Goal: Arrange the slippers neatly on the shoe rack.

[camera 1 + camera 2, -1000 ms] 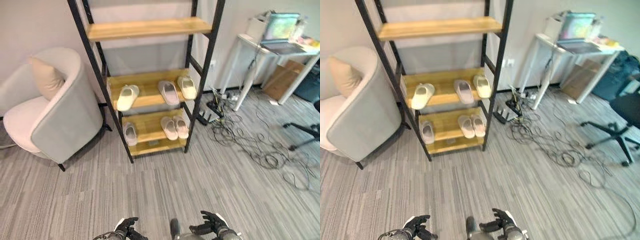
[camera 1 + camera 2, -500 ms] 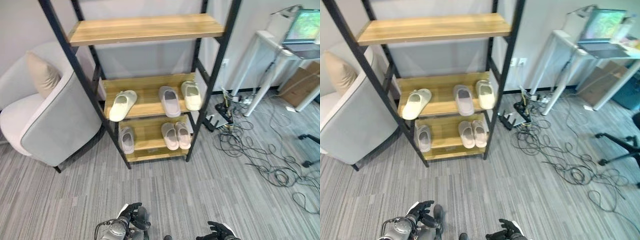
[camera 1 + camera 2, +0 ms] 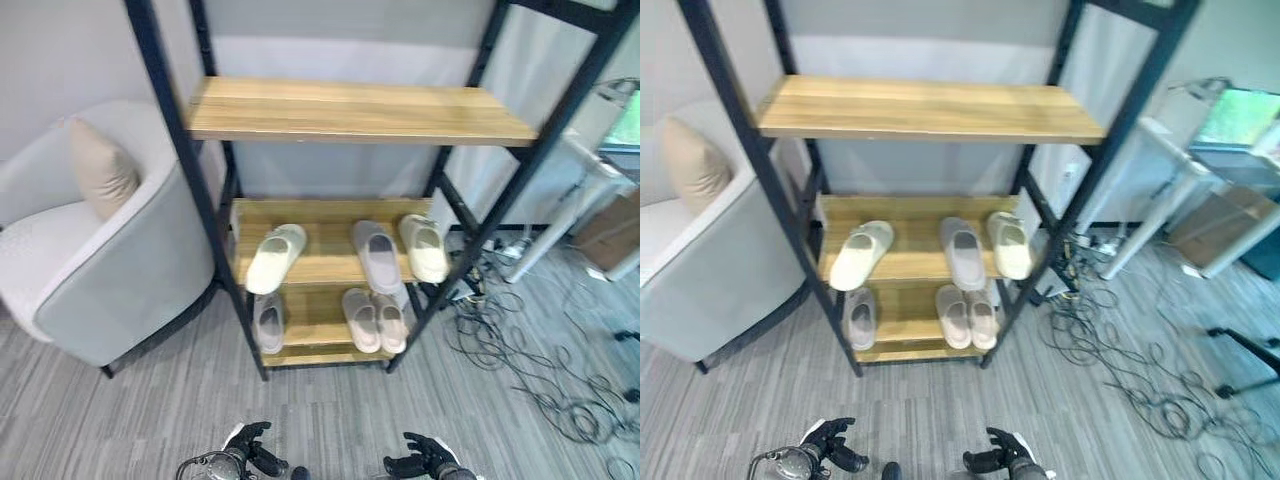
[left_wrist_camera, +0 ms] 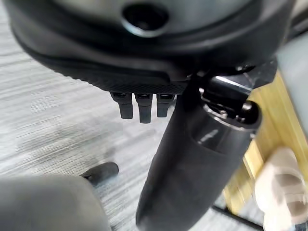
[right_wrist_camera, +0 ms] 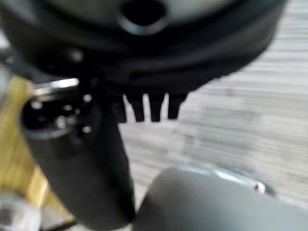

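Six slippers sit on the shoe rack (image 3: 215, 250), and we count them shelf by shelf. On the middle shelf there are three: a cream slipper (image 3: 275, 258) lying crooked on the left, a grey slipper (image 3: 375, 256) in the middle, and another cream slipper (image 3: 425, 247) at the right end. On the bottom shelf there are three more: a lone grey slipper (image 3: 268, 322) on the left and a pink pair (image 3: 374, 319) side by side on the right. The top shelf (image 3: 350, 110) is bare.

Our left hand (image 3: 248, 452) and our right hand (image 3: 425, 460) are low down in front of us, well away from the rack. Both hold nothing. The fingers look loose and a little bent, not closed on anything.

We think we are at the walking-up step: we face the rack but cannot reach it yet. Next we need to get closer, then lift a hand to the middle shelf. The grey slipper between the cream ones looks like the one to fix first. It should go straight, next to its partner.

There is also one armchair (image 3: 120, 270) with one cushion (image 3: 100, 170) on the left, and many loose cables (image 3: 530, 370) on the floor to the right.
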